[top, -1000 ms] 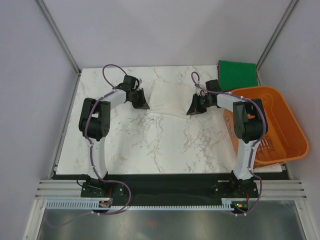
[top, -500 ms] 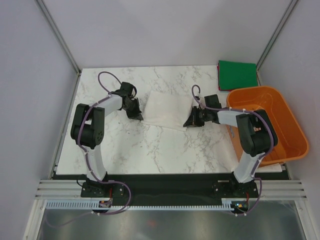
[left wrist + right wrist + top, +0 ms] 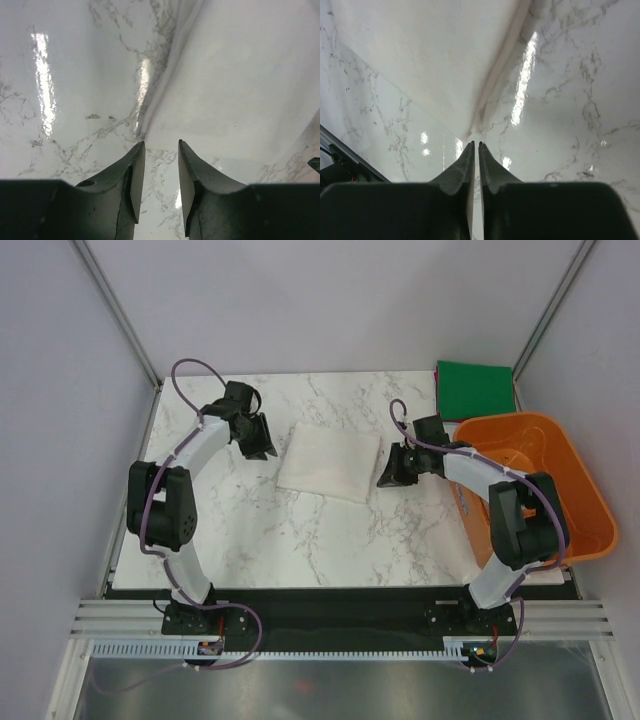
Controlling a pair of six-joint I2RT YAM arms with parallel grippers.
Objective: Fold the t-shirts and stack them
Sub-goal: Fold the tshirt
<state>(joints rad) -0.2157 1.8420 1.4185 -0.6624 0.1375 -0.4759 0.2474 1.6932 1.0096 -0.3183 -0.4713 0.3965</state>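
Observation:
The white t-shirt (image 3: 330, 460) lies folded into a flat rectangle in the middle of the marble table; its red print is hidden. The dark green t-shirt (image 3: 474, 388) lies folded square at the back right corner. My left gripper (image 3: 262, 445) is open and empty, just left of the white shirt's left edge. In the left wrist view the shirt's corner (image 3: 235, 75) lies just ahead of the left gripper (image 3: 161, 147). My right gripper (image 3: 388, 475) is shut and empty, just right of the shirt's right edge. The shirt's corner (image 3: 420, 60) also shows ahead of the right gripper (image 3: 476, 145).
An orange slatted basket (image 3: 505, 421) stands at the right edge of the table, beside the right arm and in front of the green shirt. Grey walls enclose the table on the left, back and right.
The white shirt was drawn toward the front and laid flat. The left gripper then let go of its edge and backed away up and to the left.

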